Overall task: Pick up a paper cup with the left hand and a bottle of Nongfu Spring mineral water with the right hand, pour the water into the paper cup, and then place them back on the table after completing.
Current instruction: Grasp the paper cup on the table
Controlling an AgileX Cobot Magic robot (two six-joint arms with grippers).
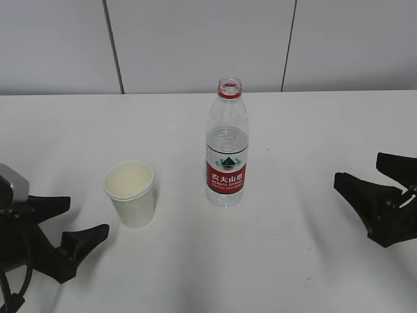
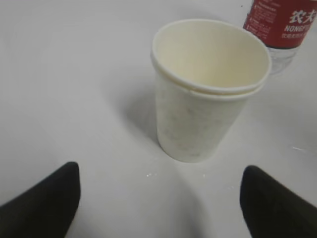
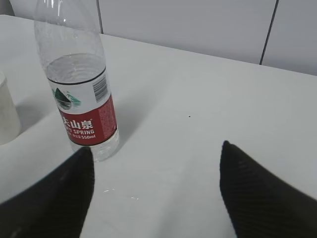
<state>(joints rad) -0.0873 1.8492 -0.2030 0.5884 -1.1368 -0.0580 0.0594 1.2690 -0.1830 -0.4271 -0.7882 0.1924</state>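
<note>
Your left tool sits low at the near left of the desk, its fingers spread wide and holding nothing; your right tool waits at the far right edge, spread wide and empty as well. Between them stand the paper cup and the bottle, both upright on the desk, near each other but apart, the cup to the left and a little nearer the camera.

Judging from how things lie, you are at the very start — neither thing is grasped, nothing has been lifted, and the pour and the set-down are all still ahead. The bottle already has no cap on it, only the red ring at the neck, so no opening step looks needed. The water stands a little above the label.

The left wrist view puts the paper cup squarely ahead between the two dark fingers, apart from both, and lets you look into its mouth: it appears dry and empty. That view also shows a doubled rim, as if two cups are nested — something the exterior view is too small to settle. The right wrist view shows the bottle off to the left of the gap between its fingers, not centred, so I judge that arm needs to shift toward it before closing.
</note>
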